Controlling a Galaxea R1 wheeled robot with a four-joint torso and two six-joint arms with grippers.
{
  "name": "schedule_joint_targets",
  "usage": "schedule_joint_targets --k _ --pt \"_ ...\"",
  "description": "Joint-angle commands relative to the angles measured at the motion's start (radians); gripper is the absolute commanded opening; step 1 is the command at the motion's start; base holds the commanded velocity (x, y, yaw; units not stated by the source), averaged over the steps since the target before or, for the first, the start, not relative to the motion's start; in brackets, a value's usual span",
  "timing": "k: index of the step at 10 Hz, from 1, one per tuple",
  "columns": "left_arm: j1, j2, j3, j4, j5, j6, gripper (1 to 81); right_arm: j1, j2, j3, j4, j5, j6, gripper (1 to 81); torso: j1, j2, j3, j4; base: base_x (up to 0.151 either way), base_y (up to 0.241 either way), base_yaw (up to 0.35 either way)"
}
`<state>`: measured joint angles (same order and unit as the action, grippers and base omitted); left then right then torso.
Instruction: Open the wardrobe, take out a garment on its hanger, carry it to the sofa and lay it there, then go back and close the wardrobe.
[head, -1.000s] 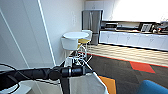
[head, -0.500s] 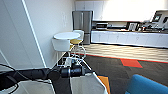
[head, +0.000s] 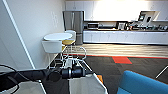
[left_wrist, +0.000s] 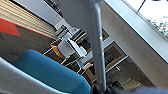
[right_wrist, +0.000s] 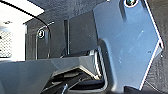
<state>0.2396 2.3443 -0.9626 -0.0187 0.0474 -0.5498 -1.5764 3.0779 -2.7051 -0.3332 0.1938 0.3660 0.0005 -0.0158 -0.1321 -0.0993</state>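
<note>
sofa (head: 143, 83) larger at lower right than before, left tool (head: 86, 72) clamped on garment (head: 86, 85); right tool's state unclear

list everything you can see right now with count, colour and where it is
garment: one, white, hanging below the left arm at bottom centre
sofa: one, bright blue, bottom right
round table: one, white, by the left wall
chair: one, white, in front of the table
yellow seat: one, beside the table
fridge: one, steel grey, at the far wall
kitchen cabinets: white, along the far wall
red floor patch: one, on the dark carpet
left arm: one, black, coming in from the left
</note>
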Motion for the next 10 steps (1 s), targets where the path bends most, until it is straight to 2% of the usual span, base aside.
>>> schedule_joint_targets --k 1,10 --pt "-0.147 0.003 0.039 0.034 -0.034 0.022 1.0 0.020 0.008 0.004 0.003 -0.042 -0.005 81.1 0.000 0.000 0.000 0.000 0.000 0.000 -0.248" --pt "-0.137 -0.011 0.053 0.037 -0.024 0.022 1.0 0.022 0.009 0.004 0.002 -0.043 -0.005 81.1 0.000 0.000 0.000 0.000 0.000 0.000 -0.249"
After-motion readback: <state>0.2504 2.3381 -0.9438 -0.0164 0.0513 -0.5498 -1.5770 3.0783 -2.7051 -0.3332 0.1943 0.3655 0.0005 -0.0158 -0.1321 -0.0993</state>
